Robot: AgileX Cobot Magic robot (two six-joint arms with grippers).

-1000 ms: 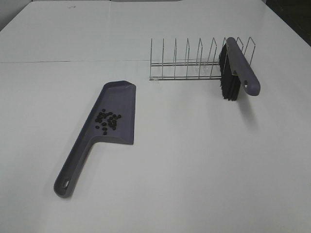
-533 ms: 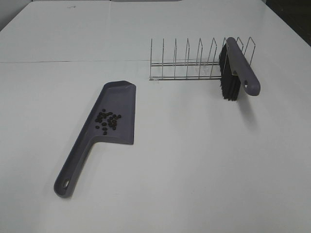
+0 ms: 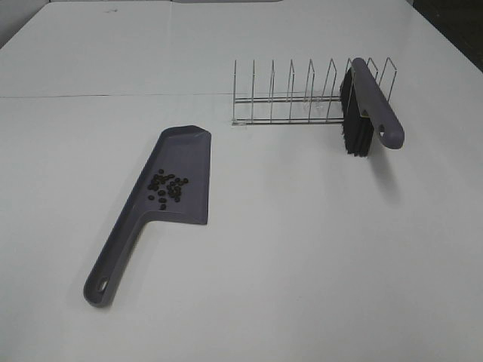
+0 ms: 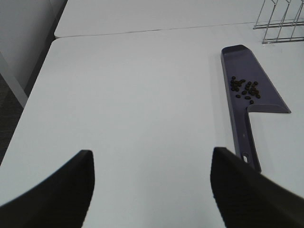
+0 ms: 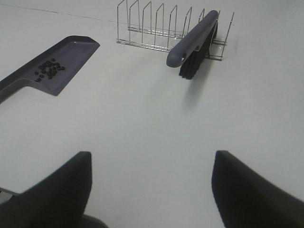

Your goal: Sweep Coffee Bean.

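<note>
The coffee beans [image 3: 167,187] lie as a small dark cluster inside the grey-purple dustpan [image 3: 185,158], which rests flat on the white table with its handle toward the front left. They also show in the left wrist view [image 4: 245,89] and the right wrist view [image 5: 50,69]. The brush [image 3: 371,102] with black bristles stands in the wire rack [image 3: 290,98] at the back right. My left gripper [image 4: 151,190] is open and empty, well short of the dustpan handle [image 4: 244,142]. My right gripper [image 5: 149,190] is open and empty, far short of the brush [image 5: 192,40].
The wire rack [image 5: 142,28] has several upright dividers. A seam [image 3: 113,96] runs across the back of the white table [image 3: 302,249]. The table's left edge and dark floor [image 4: 9,114] show in the left wrist view.
</note>
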